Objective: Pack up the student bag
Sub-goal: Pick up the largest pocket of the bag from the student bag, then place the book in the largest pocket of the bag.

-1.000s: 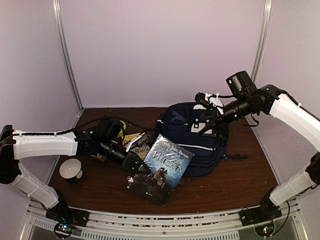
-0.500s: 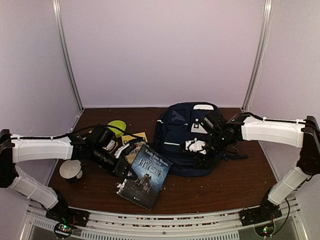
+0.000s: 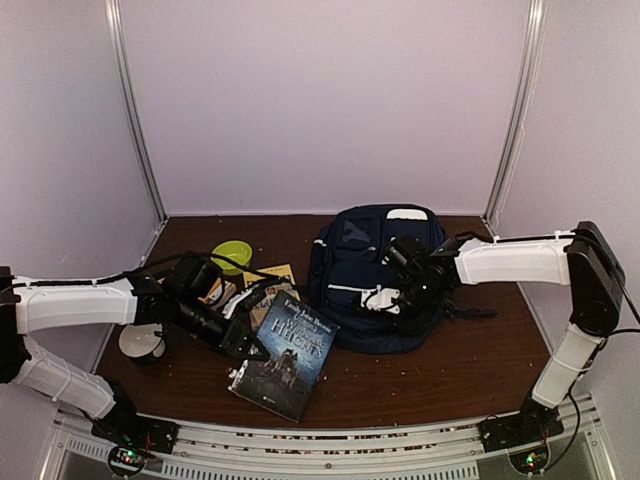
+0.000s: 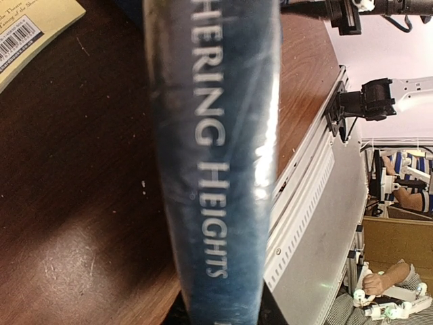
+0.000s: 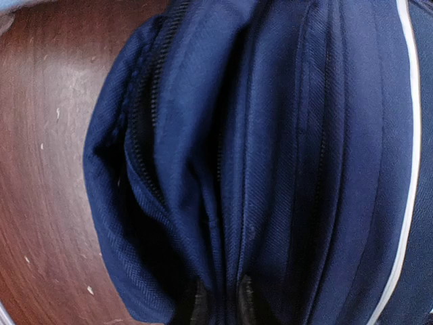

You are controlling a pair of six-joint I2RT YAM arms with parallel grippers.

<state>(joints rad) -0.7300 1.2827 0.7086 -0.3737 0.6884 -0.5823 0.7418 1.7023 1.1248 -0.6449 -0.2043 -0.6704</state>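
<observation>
The student bag (image 3: 360, 262), navy blue with white trim, lies at the middle back of the table. My right gripper (image 3: 392, 297) rests on its front. In the right wrist view the right gripper (image 5: 222, 301) is shut on a fold of the student bag's (image 5: 284, 135) fabric, beside an unzipped opening. My left gripper (image 3: 243, 341) is shut on a dark blue book (image 3: 285, 350), held tilted just left of the bag. The left wrist view shows the book's spine (image 4: 216, 169) running up from the left gripper (image 4: 223, 315); its fingers are mostly hidden.
A white cup (image 3: 141, 338) stands at the left and a green bowl (image 3: 232, 254) behind it. A yellow book (image 3: 272, 276) lies flat between bowl and bag, its corner showing as the yellow book (image 4: 34, 27). The table's front rail (image 3: 330, 445) runs along the near edge.
My right arm dropped from above the bag to its front and the gripper closed on the fabric. My left arm shifted the book slightly left and toward the near edge.
</observation>
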